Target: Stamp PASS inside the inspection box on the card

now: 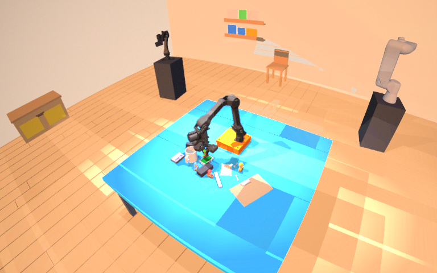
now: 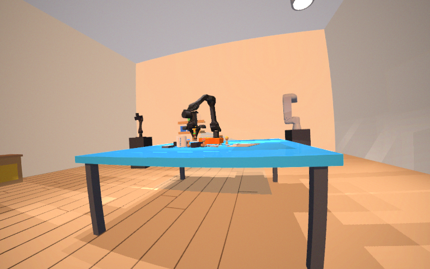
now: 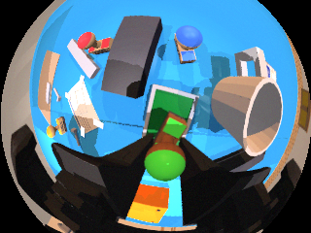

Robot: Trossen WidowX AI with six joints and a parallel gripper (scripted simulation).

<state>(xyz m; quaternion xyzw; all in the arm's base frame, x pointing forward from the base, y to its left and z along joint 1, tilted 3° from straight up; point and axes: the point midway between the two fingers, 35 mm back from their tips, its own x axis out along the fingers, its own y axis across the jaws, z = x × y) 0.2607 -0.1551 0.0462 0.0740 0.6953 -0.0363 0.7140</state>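
Note:
My gripper [image 1: 205,152] [image 2: 194,135] [image 3: 166,140] is shut on the green-knobbed stamp [image 3: 165,164], which has a brown body and a green patch on its side. The stamp is over the near part of the green ink pad [image 1: 206,159] [image 3: 167,99], seemingly a little above it; the fingers and stamp hide part of the pad. Its underside and any lettering are hidden. The white card [image 1: 226,170] [image 3: 82,108] lies flat, held at its corners, to the left of the pad in the wrist view. Its box and any print are too small to make out.
A mug [image 1: 190,155] [image 3: 228,102] stands close to the pad. A dark block [image 1: 204,169] [image 3: 131,53] lies beyond the pad. Blue [image 3: 189,38], red [image 3: 87,41] and yellow [image 1: 240,166] [image 3: 51,131] knobbed stamps stand around. A clipboard [image 1: 252,193] lies farther off.

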